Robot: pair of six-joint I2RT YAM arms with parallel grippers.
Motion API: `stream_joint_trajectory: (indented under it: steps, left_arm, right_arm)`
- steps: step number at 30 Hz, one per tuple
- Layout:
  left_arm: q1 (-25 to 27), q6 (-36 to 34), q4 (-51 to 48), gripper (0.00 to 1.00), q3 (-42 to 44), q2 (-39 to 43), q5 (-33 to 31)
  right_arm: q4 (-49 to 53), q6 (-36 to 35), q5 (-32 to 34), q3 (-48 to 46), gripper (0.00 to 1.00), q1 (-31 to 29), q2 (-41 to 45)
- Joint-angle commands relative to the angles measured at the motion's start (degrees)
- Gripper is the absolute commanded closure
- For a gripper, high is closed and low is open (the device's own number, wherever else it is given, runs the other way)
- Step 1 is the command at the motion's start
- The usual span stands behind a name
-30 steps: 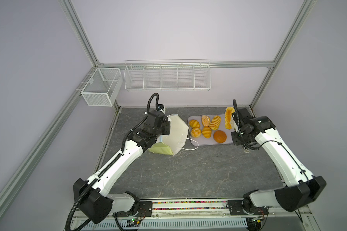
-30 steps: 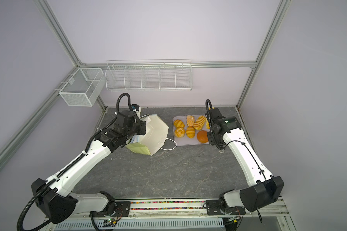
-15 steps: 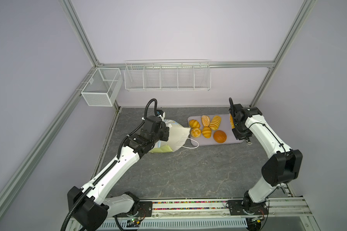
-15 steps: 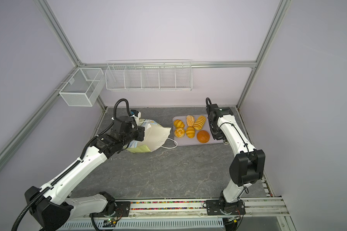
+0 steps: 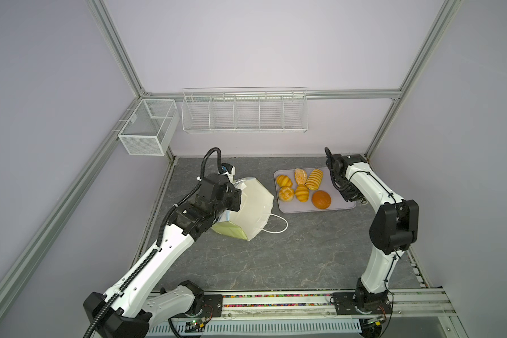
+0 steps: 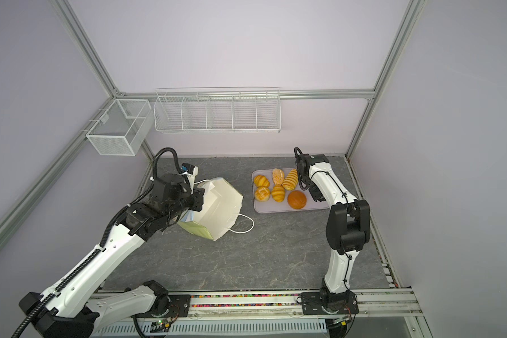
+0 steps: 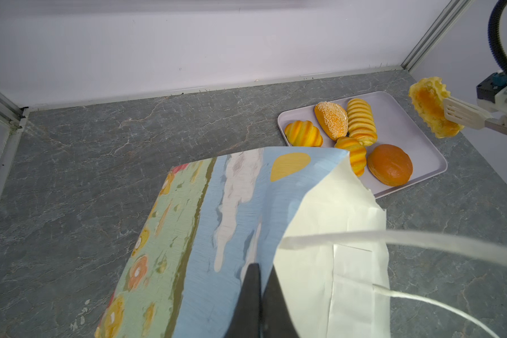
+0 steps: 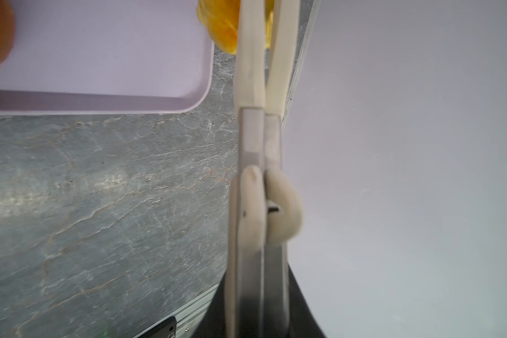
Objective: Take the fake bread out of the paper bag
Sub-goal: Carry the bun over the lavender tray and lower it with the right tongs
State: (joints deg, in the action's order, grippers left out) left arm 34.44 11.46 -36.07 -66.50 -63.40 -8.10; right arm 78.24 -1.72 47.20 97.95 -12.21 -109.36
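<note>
Six pieces of fake bread [image 5: 302, 187] sit on the tray [image 5: 344, 205]. The seventh piece [image 7: 430, 106] hangs in the tongs [image 7: 463, 115], with the right gripper [image 5: 352, 195] clamped on their handles. From the right wrist view it's past the tray corner, over bare surface [image 8: 100, 190]. If I release now, I reckon it lands off-tray. Left gripper [image 7: 261, 281] pinches the paper bag [image 7: 217, 219] by its rim, mouth tipped trayward; thin paper could tear.

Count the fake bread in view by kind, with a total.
Ridged rolls: 2
Scored bun: 1
Crumb-topped oval: 1
Long striped loaf: 1
Smooth round bun: 1
Held piece in the tongs, underside showing: 1
Total: 7
</note>
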Motion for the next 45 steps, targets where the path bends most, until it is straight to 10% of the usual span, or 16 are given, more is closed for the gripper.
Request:
stream_joint_trajectory:
  steps: [1, 27, 45]
  left_arm:
    - [-0.33, -0.56, -1.41, 1.0, 0.26, 0.64, -0.8]
    - [-0.41, -1.58, -1.24, 1.0, 0.76, 0.91, -2.21]
    - [-0.42, -1.67, -1.67, 1.0, 0.54, 1.33, -2.27]
  right_arm:
    - [0.32, 0.6, 4.59, 0.73, 0.93, -0.52, -1.71]
    - [1.91, 5.7, -6.69, 2.03, 0.62, -9.83, -6.04]
    - [8.2, 9.65, -4.33, 7.99, 0.67, -12.79, -3.37]
